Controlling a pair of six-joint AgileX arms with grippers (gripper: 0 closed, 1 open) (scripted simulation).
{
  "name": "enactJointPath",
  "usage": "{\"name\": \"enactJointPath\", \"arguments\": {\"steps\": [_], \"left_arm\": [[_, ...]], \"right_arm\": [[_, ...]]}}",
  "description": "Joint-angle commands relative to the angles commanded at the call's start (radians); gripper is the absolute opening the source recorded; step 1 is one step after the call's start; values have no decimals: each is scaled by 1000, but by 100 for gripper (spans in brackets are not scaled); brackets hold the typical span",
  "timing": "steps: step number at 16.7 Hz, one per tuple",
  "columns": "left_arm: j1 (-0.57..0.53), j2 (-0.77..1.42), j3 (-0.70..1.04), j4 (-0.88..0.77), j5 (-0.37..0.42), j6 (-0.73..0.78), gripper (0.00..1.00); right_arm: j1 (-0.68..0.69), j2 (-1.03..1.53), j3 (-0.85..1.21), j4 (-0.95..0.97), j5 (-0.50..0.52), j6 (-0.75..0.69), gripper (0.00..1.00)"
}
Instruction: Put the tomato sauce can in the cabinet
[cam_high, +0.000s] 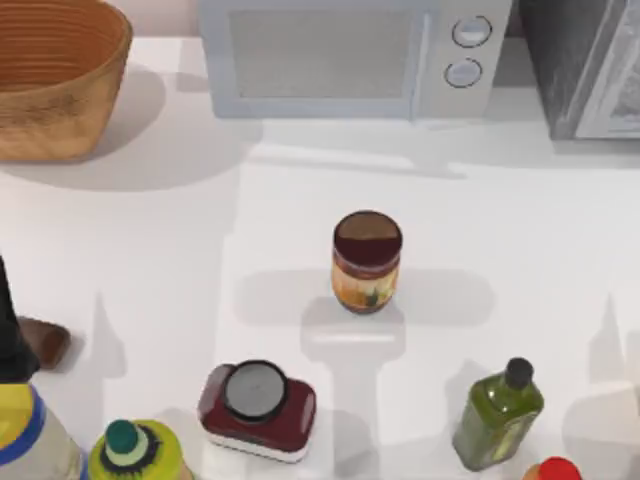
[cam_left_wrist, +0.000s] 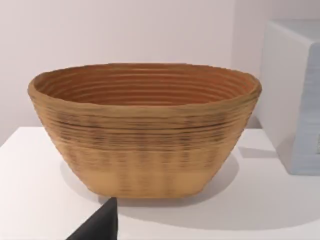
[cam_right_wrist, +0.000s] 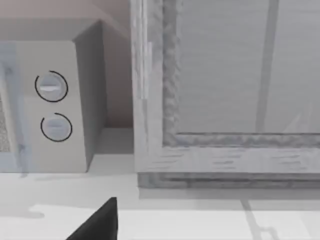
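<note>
Left arm (cam_high: 15, 330) parked at table (cam_high: 150, 240) left edge; left pincer state: can't tell. Basket (cam_high: 55, 75) back-left, microwave (cam_high: 350, 55) back-center. Tomato sauce can (cam_high: 367, 262) upright mid-table, untouched, well apart from cabinet (cam_high: 585, 65) back-right. Right pincer state: can't tell.

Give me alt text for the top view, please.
A tomato sauce can stands upright mid-table, untouched. Behind it sit a wicker basket, a microwave and the cabinet; a squat red container and green bottle stand in front.
</note>
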Motion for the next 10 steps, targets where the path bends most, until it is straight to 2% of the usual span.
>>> {"name": "enactJointPath", "arguments": {"steps": [5,10], "left_arm": [[0,0,0,0,0,0,100],[0,0,0,0,0,0,100]], "right_arm": [[18,54,24,32,-40,4,100],[82,315,145,196,-211,14,100]]}}
